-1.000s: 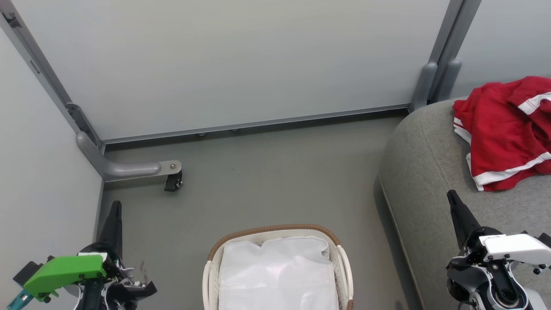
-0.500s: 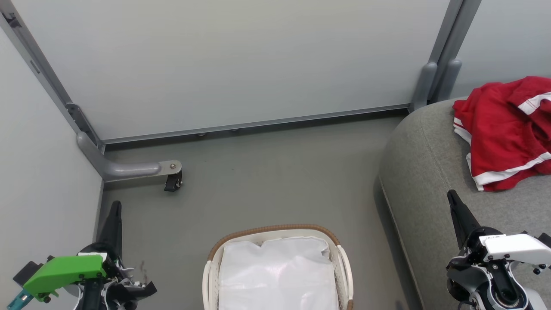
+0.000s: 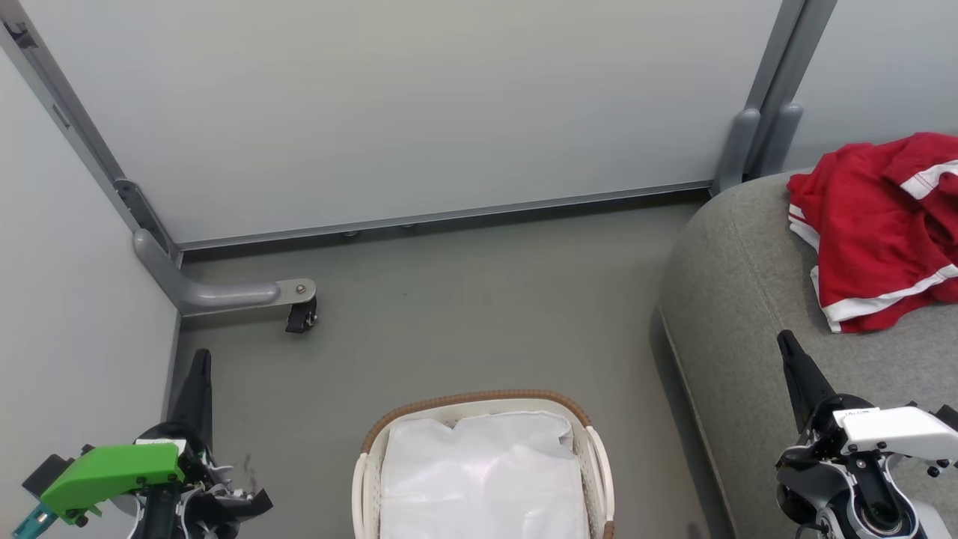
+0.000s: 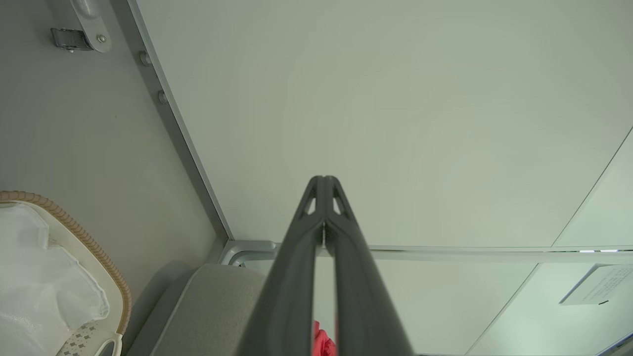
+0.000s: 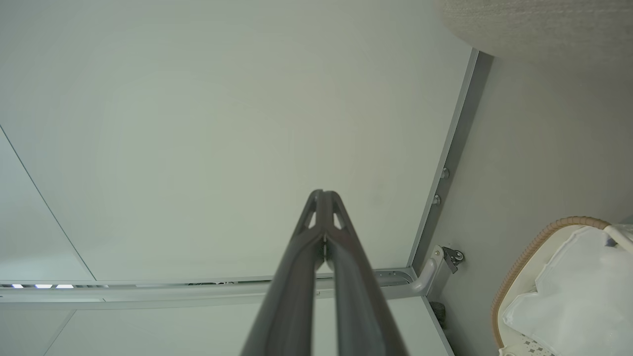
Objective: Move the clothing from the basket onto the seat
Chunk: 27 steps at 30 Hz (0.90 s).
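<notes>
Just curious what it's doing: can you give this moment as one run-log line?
clothing: heaped on seat | basket: on floor, white liner inside | left gripper: shut, empty | right gripper: shut, empty

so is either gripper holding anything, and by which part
Nothing is held: the left gripper and right gripper are both shut and empty; the bright-red white-striped clothing lies on the grey fabric sofa.

lab booth: wheeled partition panels [image 3: 419,112] beside a sofa [image 3: 741,299].

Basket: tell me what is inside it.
Inside the basket lies a crumpled white liner, nothing red. Anything beneath the liner is covered, and the basket's near end is out of frame.
</notes>
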{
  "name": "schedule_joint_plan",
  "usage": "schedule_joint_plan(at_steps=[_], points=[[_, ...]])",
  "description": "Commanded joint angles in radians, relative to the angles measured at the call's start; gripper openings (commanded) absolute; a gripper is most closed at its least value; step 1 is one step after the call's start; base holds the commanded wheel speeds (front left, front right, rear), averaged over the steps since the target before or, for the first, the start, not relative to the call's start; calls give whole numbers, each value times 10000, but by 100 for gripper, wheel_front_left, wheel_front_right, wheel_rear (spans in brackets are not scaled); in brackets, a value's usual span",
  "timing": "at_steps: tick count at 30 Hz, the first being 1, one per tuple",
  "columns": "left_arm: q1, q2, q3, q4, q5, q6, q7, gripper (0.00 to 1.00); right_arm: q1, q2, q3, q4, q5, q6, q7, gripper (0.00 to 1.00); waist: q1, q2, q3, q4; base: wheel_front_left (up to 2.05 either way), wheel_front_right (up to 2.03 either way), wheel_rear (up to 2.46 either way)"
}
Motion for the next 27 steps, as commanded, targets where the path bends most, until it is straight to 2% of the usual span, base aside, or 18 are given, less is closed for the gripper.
schedule_joint_plan(at_steps=[1,27], points=[[-104,49,26,-15,-25,-41,45,0,102,-63,-24,-21,31,-7,20,0,0,0,0,0,0,0,0],[-105,44,31,-17,-19,-41,50,0,103,-63,-23,-20,31,-5,19,0,0,0,0,0,0,0,0]])
